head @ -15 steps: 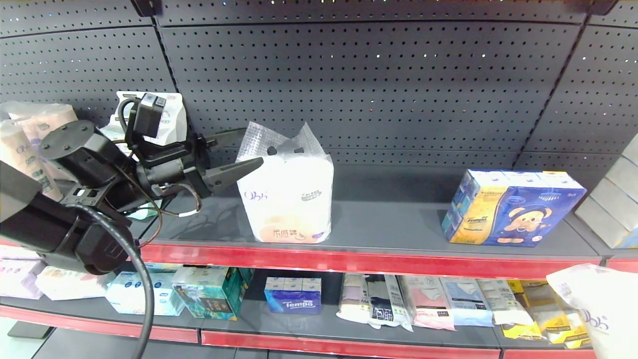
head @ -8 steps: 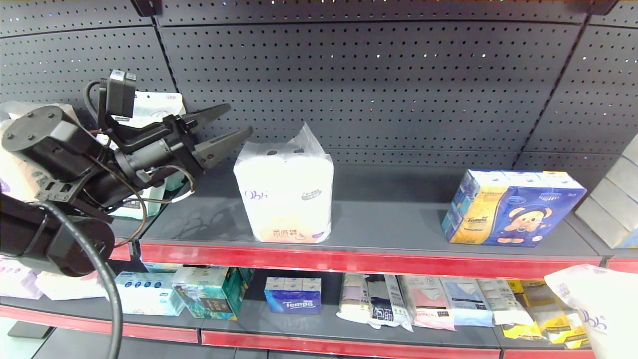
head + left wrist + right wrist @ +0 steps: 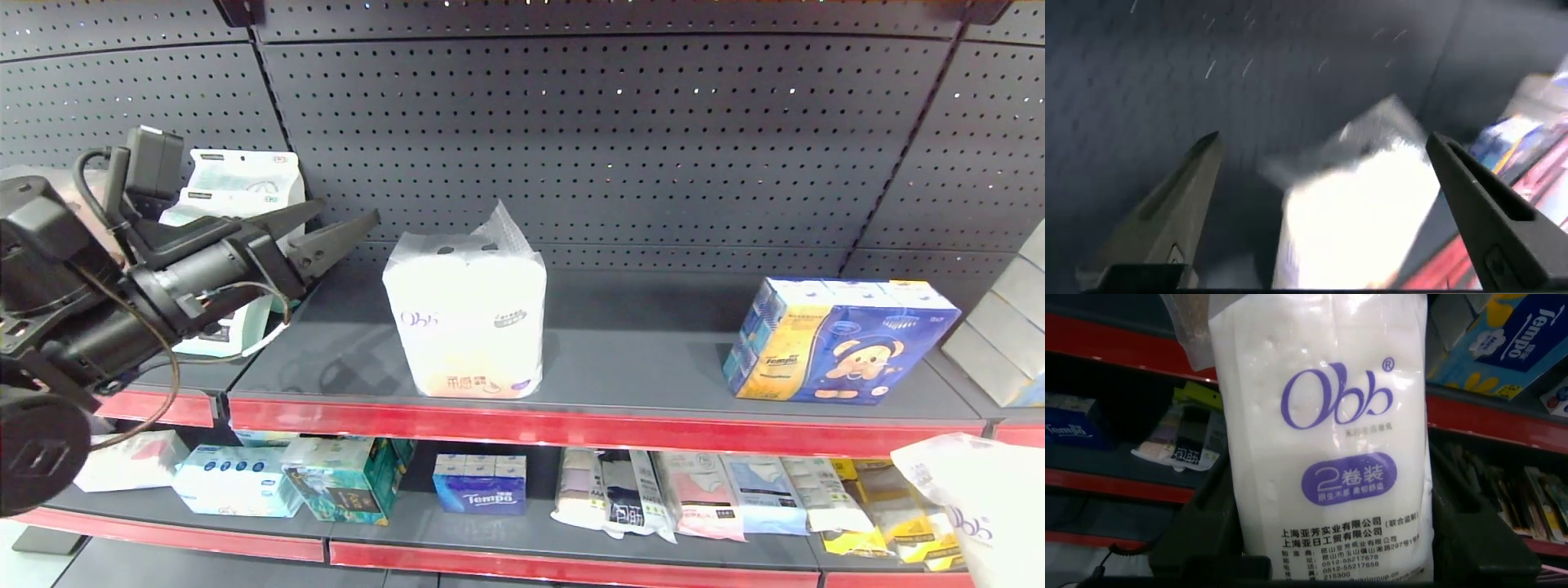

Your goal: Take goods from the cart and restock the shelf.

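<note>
Black and spread wide, the left end effector (image 3: 349, 219) holds nothing. A second ago its fingers straddled the plastic handle flap of the white roll pack (image 3: 465, 318), and since then it has drawn back to the robot's left and stands well apart from it. The flap, pulled up a moment ago, has sagged on one side. The pack stands upright by itself on the upper shelf (image 3: 620, 359), near the red front edge and left of the middle. I'd call that one placement done, with this arm free to go back for more stock. Over to the right end effector (image 3: 1329, 469): its fingers are clamped on either side of a second white roll pack (image 3: 1331, 416), held low off the right end of the shelves, so that looks like the next item to go up. Now the count. That's two white roll packs, one shelved and one in hand. The upper shelf also has one blue-and-yellow tissue pack (image 3: 841, 343) well to the right, and two white pouches stand behind the left arm. The lower shelf has one dark blue tissue pack (image 3: 480, 483), one green box (image 3: 343, 478) and one pale blue box (image 3: 237, 482). It also has a row of flat pouches (image 3: 702, 494), which overlap too much for a firm number.
</note>
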### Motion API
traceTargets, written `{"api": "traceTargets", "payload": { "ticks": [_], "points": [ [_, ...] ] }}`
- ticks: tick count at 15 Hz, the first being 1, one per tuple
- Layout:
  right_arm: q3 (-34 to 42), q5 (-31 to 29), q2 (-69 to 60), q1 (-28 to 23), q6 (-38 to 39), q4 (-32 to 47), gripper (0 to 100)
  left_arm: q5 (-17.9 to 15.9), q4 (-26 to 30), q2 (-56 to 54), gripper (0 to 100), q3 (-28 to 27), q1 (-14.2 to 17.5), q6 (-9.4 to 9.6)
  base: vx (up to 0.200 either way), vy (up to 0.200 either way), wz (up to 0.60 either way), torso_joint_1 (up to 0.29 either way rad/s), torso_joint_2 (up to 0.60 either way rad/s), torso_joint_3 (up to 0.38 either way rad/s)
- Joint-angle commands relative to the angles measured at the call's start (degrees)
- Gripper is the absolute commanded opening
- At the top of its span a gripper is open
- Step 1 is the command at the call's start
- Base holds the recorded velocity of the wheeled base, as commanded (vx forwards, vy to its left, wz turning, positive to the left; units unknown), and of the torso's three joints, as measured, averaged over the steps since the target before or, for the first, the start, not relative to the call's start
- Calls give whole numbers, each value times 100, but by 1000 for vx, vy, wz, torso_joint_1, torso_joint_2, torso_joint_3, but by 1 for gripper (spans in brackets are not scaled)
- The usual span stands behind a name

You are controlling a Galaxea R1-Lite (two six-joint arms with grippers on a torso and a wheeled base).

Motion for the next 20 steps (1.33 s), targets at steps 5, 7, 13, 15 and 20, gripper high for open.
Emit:
{"api": "traceTargets", "payload": {
  "ticks": [5, 7, 13, 15, 20],
  "points": [
    [-144, 97, 193, -9, -1, -23, 0, 1209, 3417, -3129, 100, 1185, 12, 322, 0, 0, 0, 0, 0, 0],
    [-293, 97, 360, -18, -1, -67, 0, 1227, 4498, -4017, 100, 1361, 12, 471, 0, 0, 0, 0, 0, 0],
    [-443, 158, 351, 8, 78, -58, 0, 1174, 6888, -6636, 100, 1915, -15, 1016, 0, 0, 0, 0, 0, 0],
    [-399, 237, 360, 0, 87, -50, 0, 1157, 7240, -7295, 100, 2073, -6, 1025, 0, 0, 0, 0, 0, 0],
    [-381, 264, 510, 17, 87, -14, 0, 1201, 7662, -8209, 100, 2706, -6, 1315, 0, 0, 0, 0, 0, 0]
  ]
}}
